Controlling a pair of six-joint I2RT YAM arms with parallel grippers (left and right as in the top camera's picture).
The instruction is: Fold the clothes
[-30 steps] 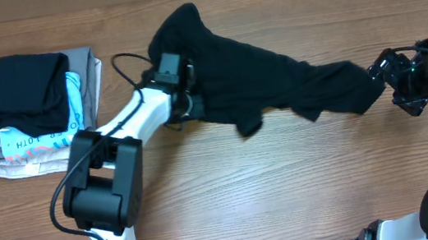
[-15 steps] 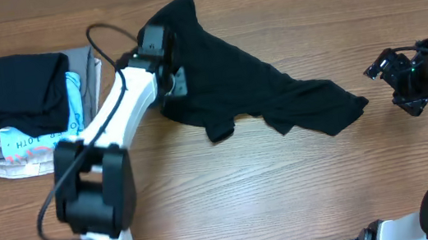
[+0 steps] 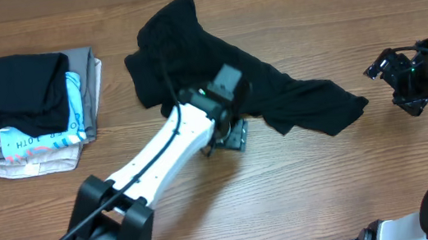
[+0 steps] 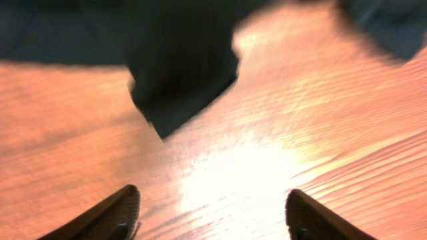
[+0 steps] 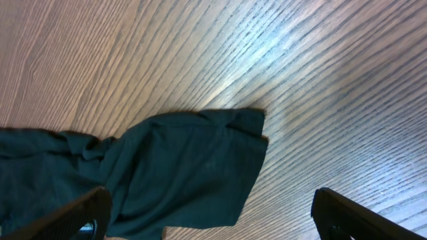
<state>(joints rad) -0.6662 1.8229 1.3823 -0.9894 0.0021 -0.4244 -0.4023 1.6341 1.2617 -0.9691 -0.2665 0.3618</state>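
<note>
The clothes, one black T-shirt [image 3: 268,88], lie crumpled across the middle of the table, from the far centre toward the right. My left gripper [image 3: 233,139] hovers at the shirt's near edge, open, with only bare wood between its fingers [image 4: 119,213]; a dark flap of the shirt [image 4: 183,73] lies just ahead of it. My right gripper [image 3: 375,72] stands open a short way right of the shirt's right end [image 5: 193,167]. That end lies on the wood below its spread fingers [image 5: 347,217], not held.
A stack of folded garments [image 3: 30,111], black on top with light blue, grey and beige below, sits at the far left. The left arm [image 3: 162,164] stretches diagonally over the near table. Bare wood [image 3: 329,179] shows in front.
The left gripper opened, let go of the shirt and swung from its far-left part to its near edge. The shirt slid left, away from the right gripper, which stayed put.
</note>
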